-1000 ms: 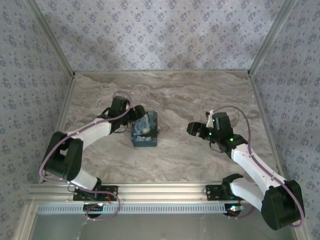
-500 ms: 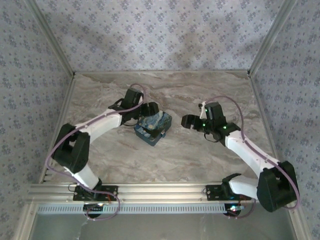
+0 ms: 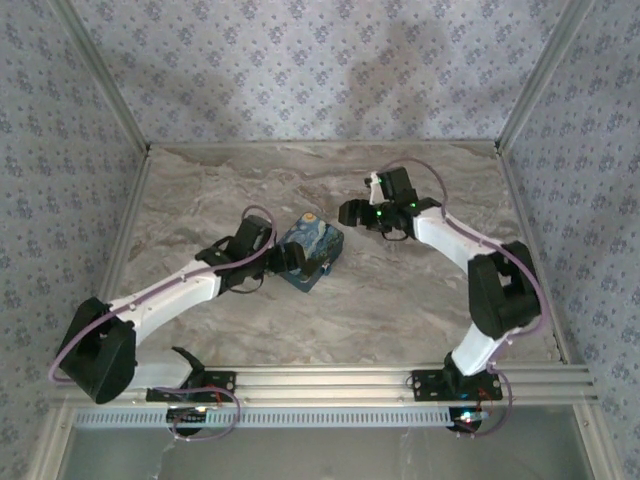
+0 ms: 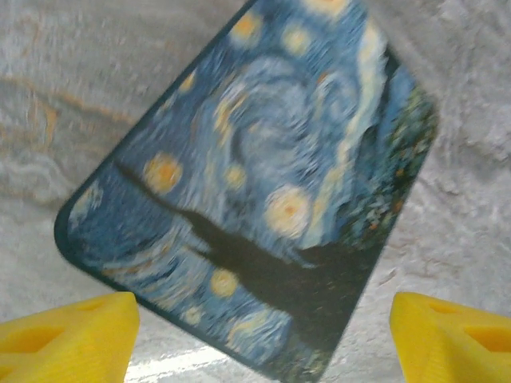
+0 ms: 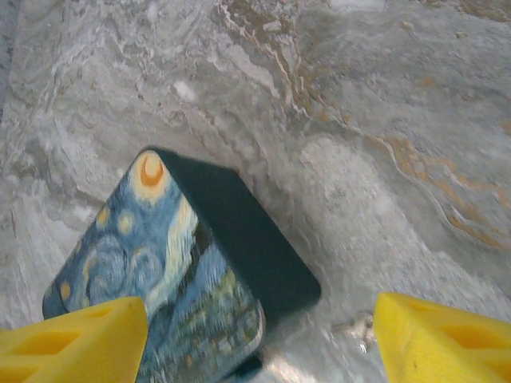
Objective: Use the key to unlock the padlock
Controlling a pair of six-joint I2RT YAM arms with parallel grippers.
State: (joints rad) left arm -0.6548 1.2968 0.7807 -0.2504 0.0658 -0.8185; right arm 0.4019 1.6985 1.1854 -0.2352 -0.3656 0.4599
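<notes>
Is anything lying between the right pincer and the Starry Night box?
Only bare marble tabletop separates the right pincer from the Starry Night box. The top view shows the gap; the right wrist view agrees.

Veined marble-look table [image 3: 400, 310] with one box [image 3: 308, 252] lying on it.
The grey and tan tabletop carries a rectangular box with a blue, swirling starry-night print on top and dark sides. The box sits well beyond the aluminium rail [image 3: 330, 380] at the table's near edge, a little left of the rail's middle and turned cornerwise to it.
</notes>
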